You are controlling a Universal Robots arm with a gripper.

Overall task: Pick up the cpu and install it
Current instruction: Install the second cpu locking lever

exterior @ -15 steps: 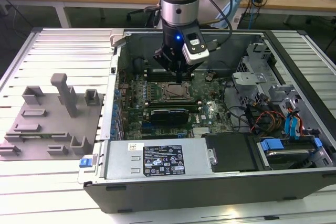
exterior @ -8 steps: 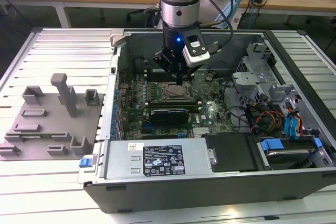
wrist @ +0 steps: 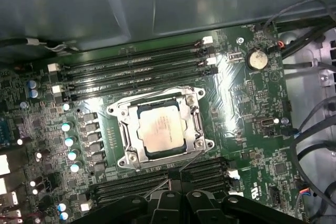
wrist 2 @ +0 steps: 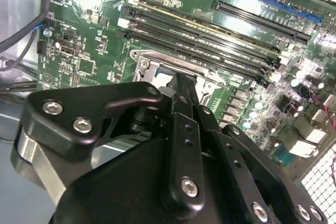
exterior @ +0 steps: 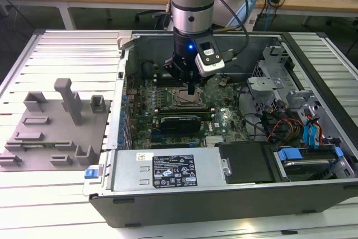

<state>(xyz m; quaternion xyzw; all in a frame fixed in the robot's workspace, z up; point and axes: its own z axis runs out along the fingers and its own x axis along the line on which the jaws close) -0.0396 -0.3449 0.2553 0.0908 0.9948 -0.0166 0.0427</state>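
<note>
The cpu [wrist: 161, 127] lies seated in the socket frame [wrist: 160, 128] on the motherboard [wrist: 247, 108]. The tool [exterior: 192, 90] hangs just above it, fingers drawn together, holding nothing.

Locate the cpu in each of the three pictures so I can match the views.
Exterior view: the cpu sits in the socket frame on the motherboard, just below the gripper.
First wrist view: silvery square mid-picture, inside the frame.
Second wrist view: hidden behind the gripper body; I cannot place it.
Shared landmark: the black memory slots beside the socket.
</note>
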